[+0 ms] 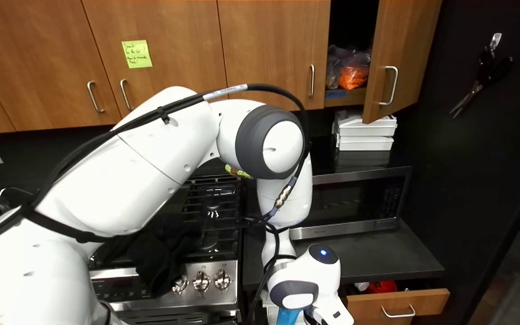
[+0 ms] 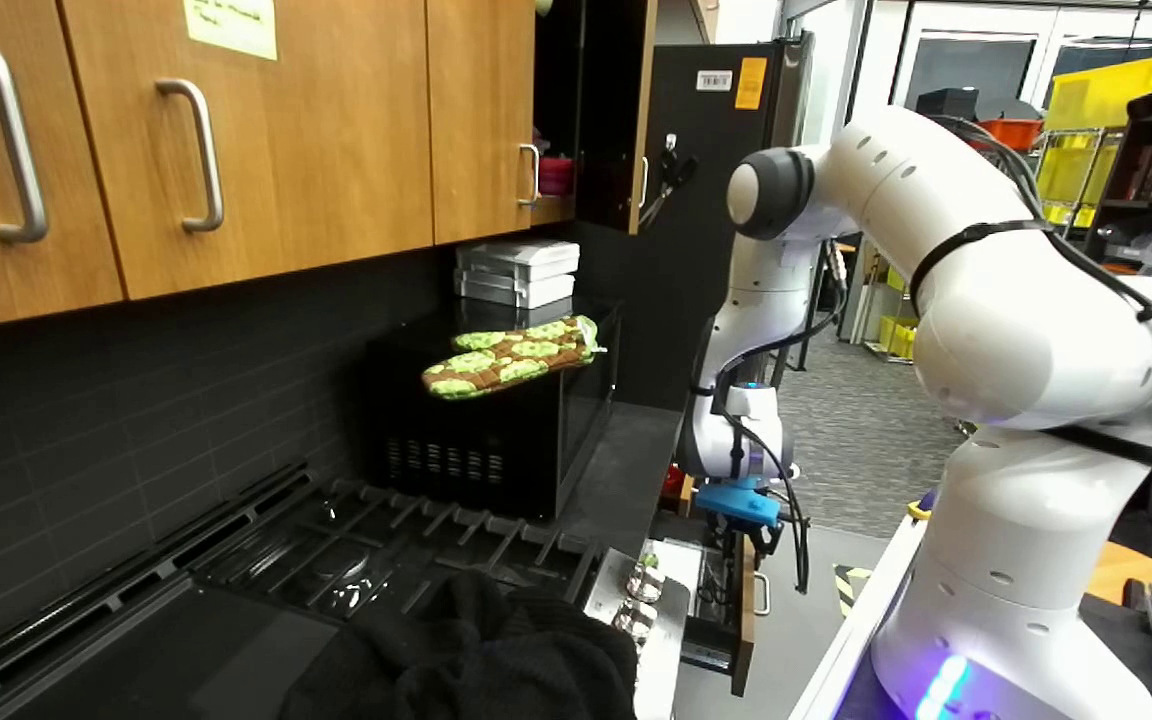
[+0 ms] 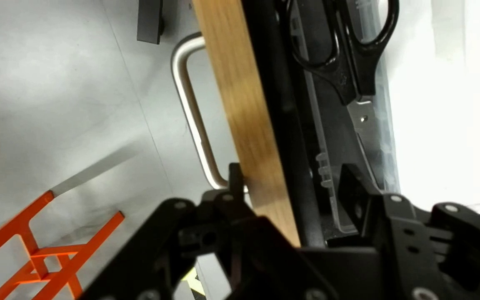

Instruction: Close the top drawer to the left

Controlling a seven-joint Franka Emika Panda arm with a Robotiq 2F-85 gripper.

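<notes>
Site: a kitchen. Evidence: stove (image 1: 210, 295) beside the gripper (image 3: 293, 181); counter (image 1: 368, 255) near it, carrying a microwave (image 1: 350, 203) topped with oven mitts (image 2: 516, 358); cabinets (image 1: 264, 40) above the gripper. Well apart from the gripper, in an exterior view: shelves (image 2: 1151, 207) and yellow bins (image 2: 1106, 100); use of that wider area cannot be told.

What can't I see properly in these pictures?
Scissors: tips hidden behind the tool in the wrist view.
Drawer: cut off by the wrist view's top and right edges.
Red thing: bottom hidden behind a wooden front in an exterior view.
Yellow note: some writing too small to read in an exterior view.
Orange frame: cut off by the wrist view's left and bottom edges.
</notes>
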